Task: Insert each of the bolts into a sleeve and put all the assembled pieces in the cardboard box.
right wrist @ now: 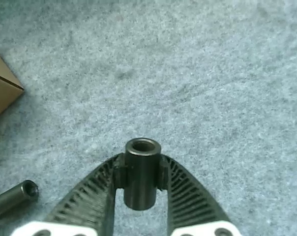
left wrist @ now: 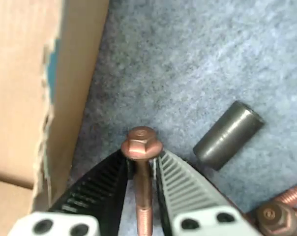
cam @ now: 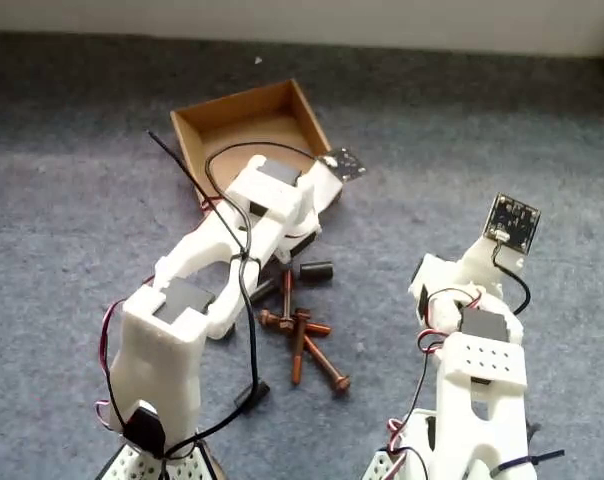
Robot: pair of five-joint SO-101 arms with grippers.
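- Bolt (left wrist: 141, 147): clamped by the shank between the jaws of the left gripper (left wrist: 142, 164), which are closed down to the shank. Its head sits past the fingertips, just right of the cardboard box (cam: 232, 108).
- Sleeve (right wrist: 141, 184): pinched between the jaws of the right gripper (right wrist: 141, 164), which are closed to the sleeve's width. Its open bore points away from the wrist, over grey carpet (right wrist: 212, 73) at the right.
- Held bolt and held sleeve are well apart, not yet mated.
- Loose sleeve (cam: 315, 271) lies on its side just right of the left gripper. Several loose bolts (cam: 302, 345) are heaped nearer, between the arms.
- Box: the visible floor holds no assembled piece; the near part is hidden by the left arm.
- Judgement: early stage. The first pair is in hand, while insertion, the remaining pairs and all boxing are left.
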